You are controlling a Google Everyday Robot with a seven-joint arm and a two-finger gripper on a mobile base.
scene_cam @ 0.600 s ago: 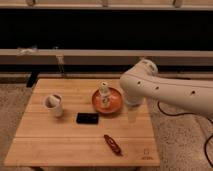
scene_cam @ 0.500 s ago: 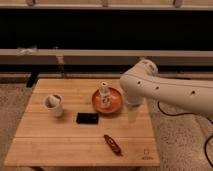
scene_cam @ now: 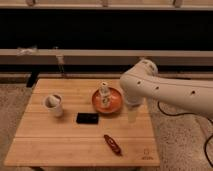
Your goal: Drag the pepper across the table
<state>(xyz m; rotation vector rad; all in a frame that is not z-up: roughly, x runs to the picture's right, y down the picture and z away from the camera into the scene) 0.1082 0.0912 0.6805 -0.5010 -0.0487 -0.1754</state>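
The pepper [scene_cam: 112, 144] is a small dark-red chili lying on the light wooden table [scene_cam: 55, 142], near the front edge and right of centre, with its length running diagonally. My gripper [scene_cam: 132, 117] hangs down from the white arm [scene_cam: 165, 92] over the table's right side, just right of the orange plate. It is behind and to the right of the pepper and well apart from it. It holds nothing that I can see.
An orange plate [scene_cam: 116, 104] with a small pale bottle [scene_cam: 104, 94] on it stands at the table's middle right. A flat black rectangle [scene_cam: 87, 118] lies at the centre. A pale cup [scene_cam: 54, 104] stands at the left. A dark logo mark [scene_cam: 146, 154] is at the front right corner.
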